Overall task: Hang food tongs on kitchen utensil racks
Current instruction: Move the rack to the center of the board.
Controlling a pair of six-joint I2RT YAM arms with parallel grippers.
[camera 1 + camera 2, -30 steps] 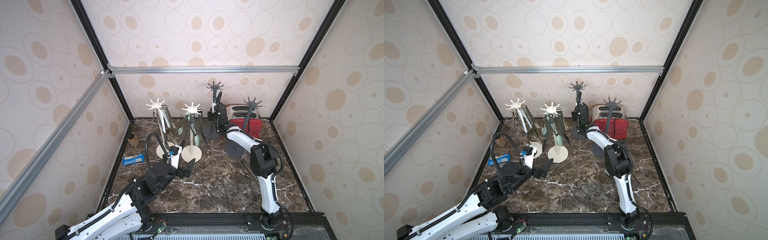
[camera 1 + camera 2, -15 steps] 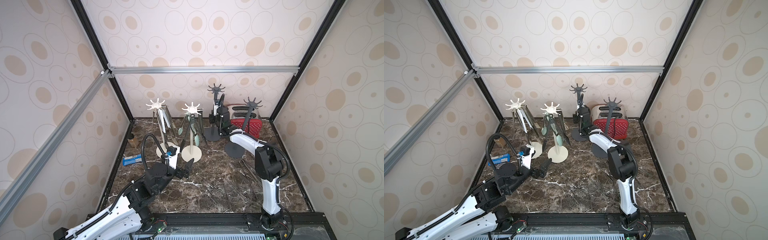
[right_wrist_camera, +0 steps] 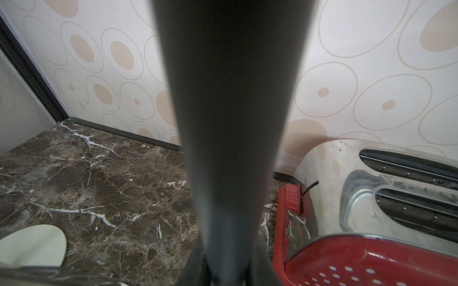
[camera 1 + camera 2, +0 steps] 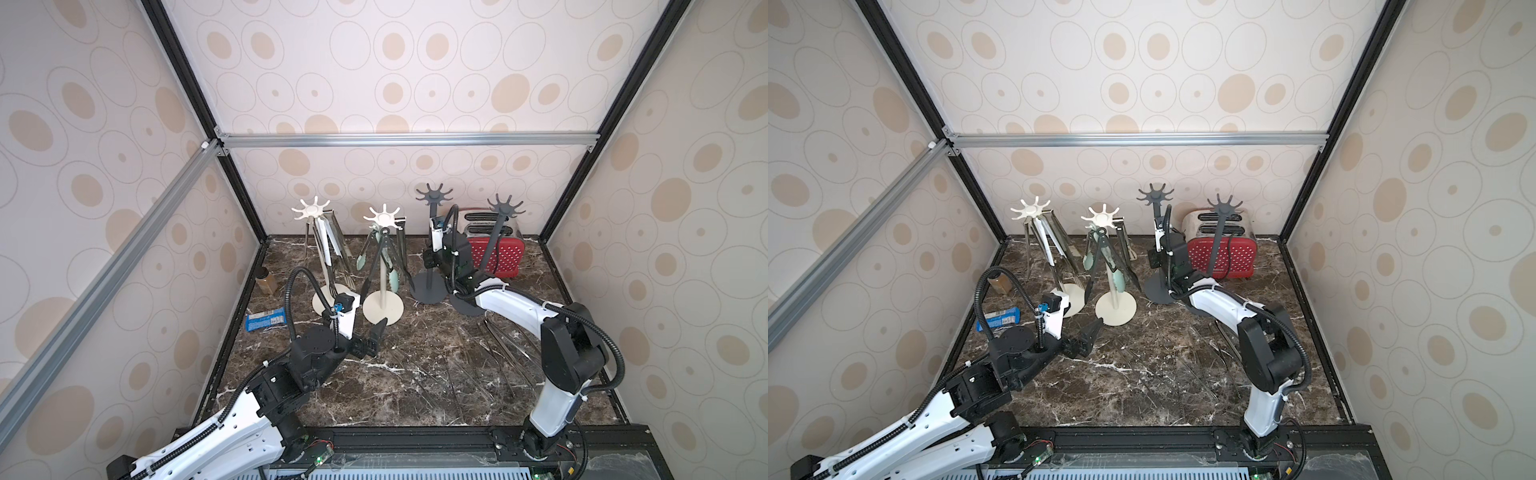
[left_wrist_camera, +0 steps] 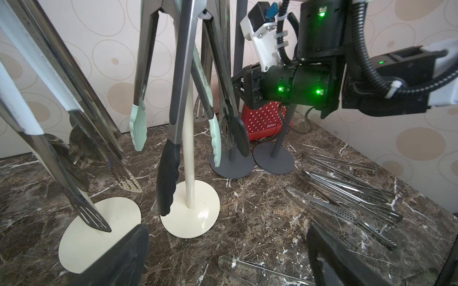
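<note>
Pole (image 3: 228, 118) of dark grey rack (image 4: 434, 194) clamped in right tool (image 3: 228, 268); left tool (image 5: 226, 235) spread wide, empty. Best shifted slowly, kept vertical.

Brown white-veined marble table (image 4: 395, 374), red white-dotted toaster (image 4: 505, 255), cream racks (image 4: 383, 311), dark grey racks (image 4: 430, 293), mint-tipped tongs (image 5: 138, 128).

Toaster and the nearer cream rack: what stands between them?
In both top views: the back dark rack, its pole clamped by the right gripper, and the front dark rack before the toaster.
</note>
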